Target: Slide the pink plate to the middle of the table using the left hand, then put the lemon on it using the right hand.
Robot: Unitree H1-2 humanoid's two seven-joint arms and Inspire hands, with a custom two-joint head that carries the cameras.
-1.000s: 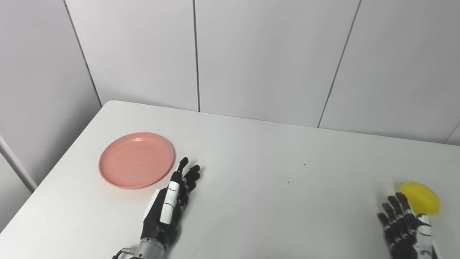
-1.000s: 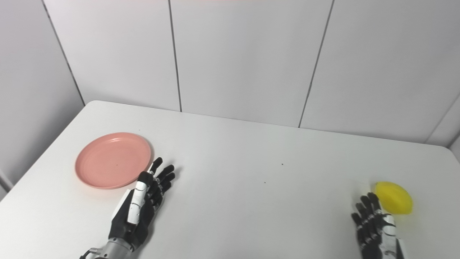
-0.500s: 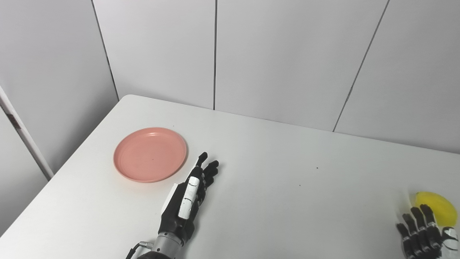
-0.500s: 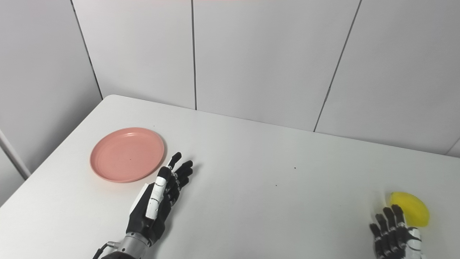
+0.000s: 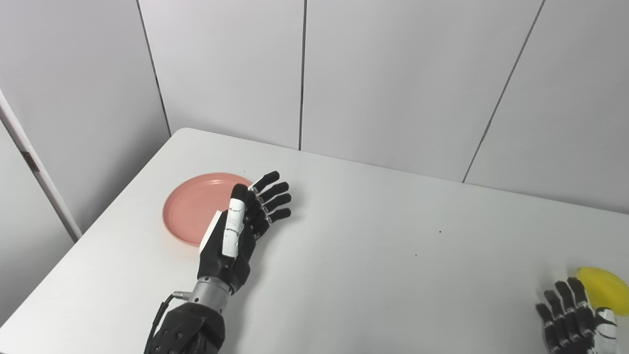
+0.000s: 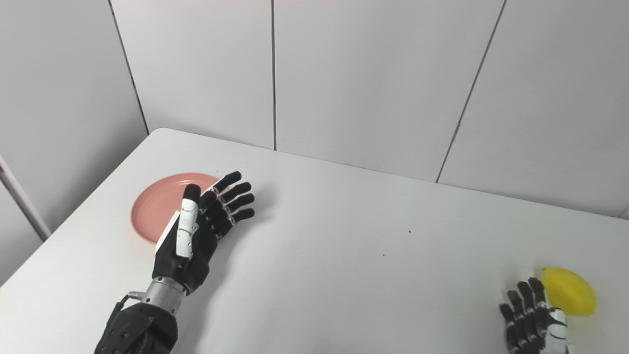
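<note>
Left hand [image 5: 241, 228] spread wide, empty, hiding pink plate's [image 5: 194, 211] right side; right hand [image 6: 533, 317] also spread, beside lemon [image 6: 567, 297].

White table [image 5: 373, 255] bears pink plate [image 5: 191, 211] and lemon [image 6: 570, 290].

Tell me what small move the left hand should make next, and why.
Probably keep the open left hand raised and move it across the pink plate to its left side: it hovers over the right edge, the plate sits far left on the table, and the lemon waits beside the right hand.
</note>
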